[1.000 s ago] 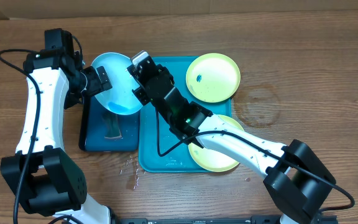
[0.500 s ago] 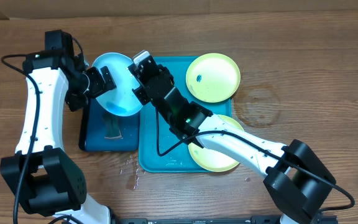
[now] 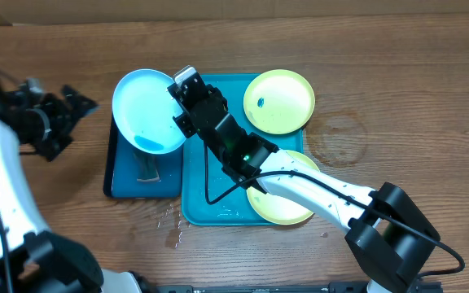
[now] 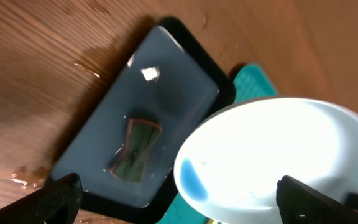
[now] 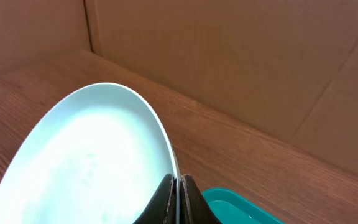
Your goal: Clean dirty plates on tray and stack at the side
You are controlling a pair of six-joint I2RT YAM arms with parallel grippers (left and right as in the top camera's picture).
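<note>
Two pincers, one plate gripped by its rim

Brown wood-grain worktop (image 3: 397,89) fills the scene. A plain cardboard wall (image 5: 229,62) rises behind it, and water drops (image 3: 172,224) are scattered by the near edge of the turquoise tray (image 3: 198,203).

From above, the right pincer (image 3: 181,110) sits at the right-hand edge of the blue plate (image 3: 145,106). Only its own wrist camera shows the jaws pressed together on that thin rim, with the plate's hollow spreading away to the pincer's left. The overhead view alone takes in a yellow-green plate (image 3: 279,102) just to the right of that pincer, on the tray's far corner. It also shows a second yellow-green plate (image 3: 287,207) well to the near side of the pincer, partly under the arm.

The left pincer (image 3: 70,122), blurred from above, is spread wide and holds nothing. It is well apart from the blue plate, which lies off to its right. Its wrist camera shows both fingertips (image 4: 58,194) at the bottom corners. Ahead of them the plate overlaps a dark tray (image 4: 166,81) that carries a small greenish pad (image 4: 134,149). A blue smear (image 4: 193,180) marks the plate near its rim.
</note>
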